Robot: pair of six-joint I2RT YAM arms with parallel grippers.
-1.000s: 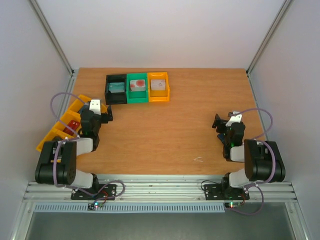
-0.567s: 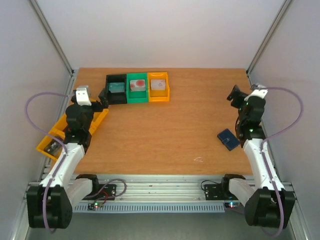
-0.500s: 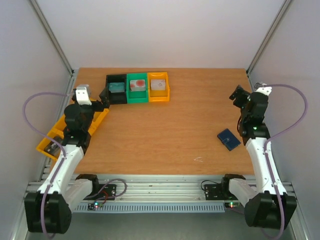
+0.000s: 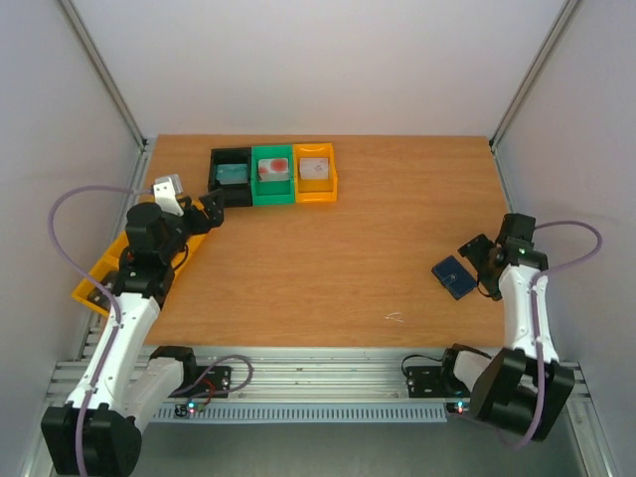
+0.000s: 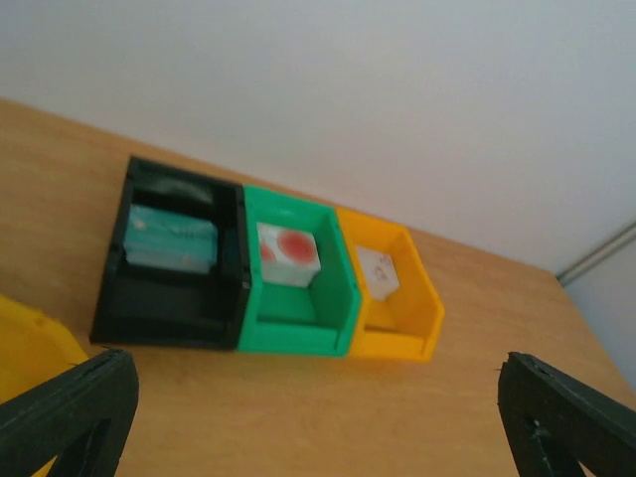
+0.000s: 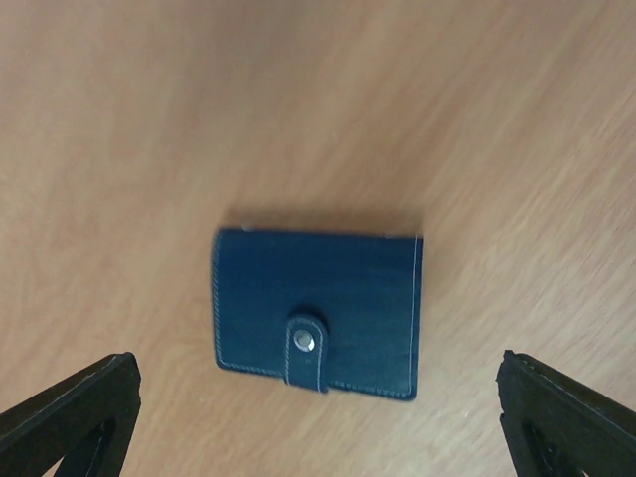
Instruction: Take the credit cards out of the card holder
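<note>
Stitched dark-blue card holder point(image 6: 318, 313), snap tab closed, flat on wood-grain table point(image 4: 348, 248) just beside right gripper point(image 6: 318, 422), spread wide, holding nothing. Left gripper point(image 5: 318, 407) equally wide, empty. Glossy plastic bins: black bin point(image 5: 169, 318) with teal box point(image 5: 171, 241); green bin point(image 5: 298, 333) with red-spotted box point(image 5: 288, 253); orange bin point(image 5: 397, 338) with whitish card point(image 5: 378, 270).

Blue card holder point(image 6: 318, 311) lies flat (snapped shut).

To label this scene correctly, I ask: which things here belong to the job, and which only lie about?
Job: card holder, snapped shut, no cards showing.
Lying about: black bin, green bin, orange bin, yellow bins.
</note>
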